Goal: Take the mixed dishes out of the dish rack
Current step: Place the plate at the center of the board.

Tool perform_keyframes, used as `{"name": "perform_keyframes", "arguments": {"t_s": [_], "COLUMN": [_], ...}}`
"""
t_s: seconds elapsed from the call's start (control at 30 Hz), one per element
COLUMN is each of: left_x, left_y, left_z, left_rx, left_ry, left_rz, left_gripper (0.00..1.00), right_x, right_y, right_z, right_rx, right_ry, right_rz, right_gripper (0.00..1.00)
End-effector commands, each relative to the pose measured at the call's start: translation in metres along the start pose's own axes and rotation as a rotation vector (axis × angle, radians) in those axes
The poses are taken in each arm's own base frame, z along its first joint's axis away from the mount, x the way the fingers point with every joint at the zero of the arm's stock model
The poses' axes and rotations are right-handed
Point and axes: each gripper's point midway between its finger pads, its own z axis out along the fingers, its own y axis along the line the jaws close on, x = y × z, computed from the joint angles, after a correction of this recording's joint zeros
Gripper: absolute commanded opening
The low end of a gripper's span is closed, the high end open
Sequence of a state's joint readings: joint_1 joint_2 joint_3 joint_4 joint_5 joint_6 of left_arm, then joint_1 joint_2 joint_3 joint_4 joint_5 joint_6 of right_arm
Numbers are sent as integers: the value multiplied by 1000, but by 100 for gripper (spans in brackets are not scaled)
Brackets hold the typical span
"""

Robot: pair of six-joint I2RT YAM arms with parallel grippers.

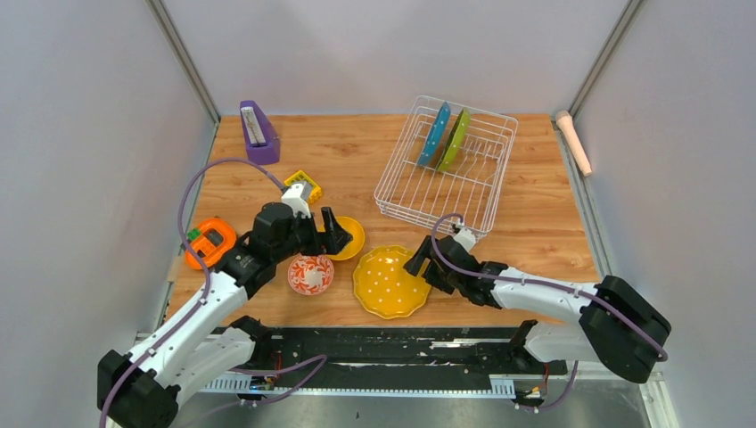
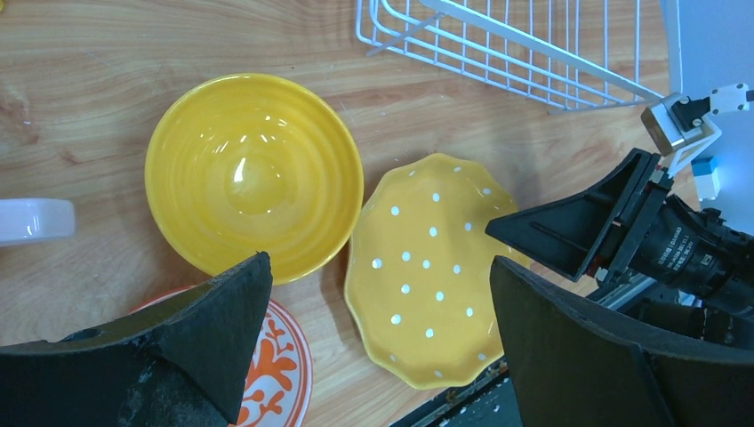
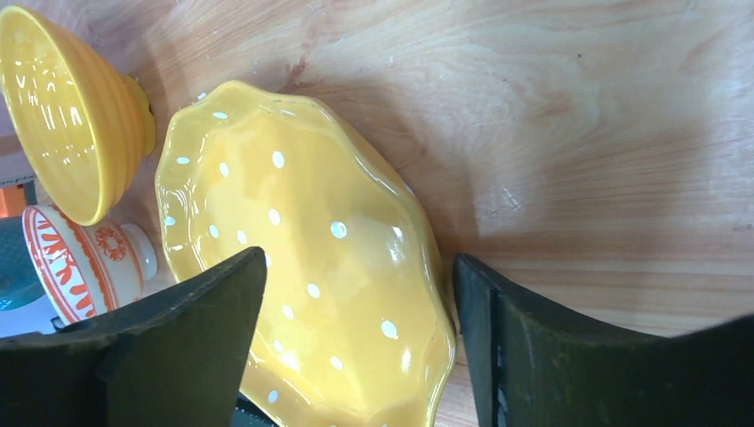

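Our right gripper (image 3: 360, 262): fingers apart over the right edge of the yellow plate (image 1: 390, 282), which lies flat on the table (image 1: 535, 223), near centre. Our left gripper (image 2: 381, 265): fingers wide apart above the yellow bowl (image 2: 253, 173). The patterned bowl (image 1: 310, 274) sits just near-left of it. Blue plate (image 1: 436, 134) and green plate (image 1: 455, 141) stand upright in the rack (image 1: 446, 192), far right.

A purple wedge-shaped holder (image 1: 258, 132) stands on the wooden worktop (image 1: 348, 152), with pale grey slats showing inside it. A small yellow grid block (image 1: 304, 185) lies near the holder, to its right and closer to the front. An orange round gadget (image 1: 209, 242) with a dark face and a green tab sits well in front of the holder, slightly to its left. 1 pale pink cylinder (image 1: 574, 141) lies far to the holder's right, at about the same depth, just off the wood.
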State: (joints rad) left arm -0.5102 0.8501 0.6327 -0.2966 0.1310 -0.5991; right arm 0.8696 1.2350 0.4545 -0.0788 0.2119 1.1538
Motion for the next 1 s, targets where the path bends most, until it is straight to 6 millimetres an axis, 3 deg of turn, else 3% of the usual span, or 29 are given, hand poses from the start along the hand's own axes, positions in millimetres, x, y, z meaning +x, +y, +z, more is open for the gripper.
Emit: {"name": "perform_keyframes", "arguments": {"t_s": [0.0, 0.17, 0.23, 0.4, 0.5, 0.67, 0.8, 0.97], "left_x": [-17, -19, -20, -17, -16, -14, -7, -5], "left_y": [-12, -12, -11, -10, -9, -9, -5, -5], "left_z": [-9, -13, -13, -13, -12, -12, -10, -11], "left_rx": [37, 39, 32, 30, 30, 31, 27, 32], "left_ry": [-49, -68, -70, -65, -65, -56, -45, -46], "left_rz": [22, 27, 33, 31, 30, 37, 25, 20], "left_gripper": [100, 100, 100, 100, 100, 100, 100, 100], "right_x": [-8, -10, -10, -13, -14, -22, -53, -109], "right_y": [-16, -14, -14, -8, 6, 46, 71, 87], "right_z": [-4, -10, -12, -23, -36, -71, -95, -108], "right_rx": [91, 88, 78, 18, -69, -281, -327, -204], "right_ry": [-35, -31, -31, -24, -8, -39, -177, -380], "right_rz": [-68, -99, -117, -275, -411, -567, -589, -472], "right_gripper": [81, 91, 100, 100, 100, 100, 100, 100]}}
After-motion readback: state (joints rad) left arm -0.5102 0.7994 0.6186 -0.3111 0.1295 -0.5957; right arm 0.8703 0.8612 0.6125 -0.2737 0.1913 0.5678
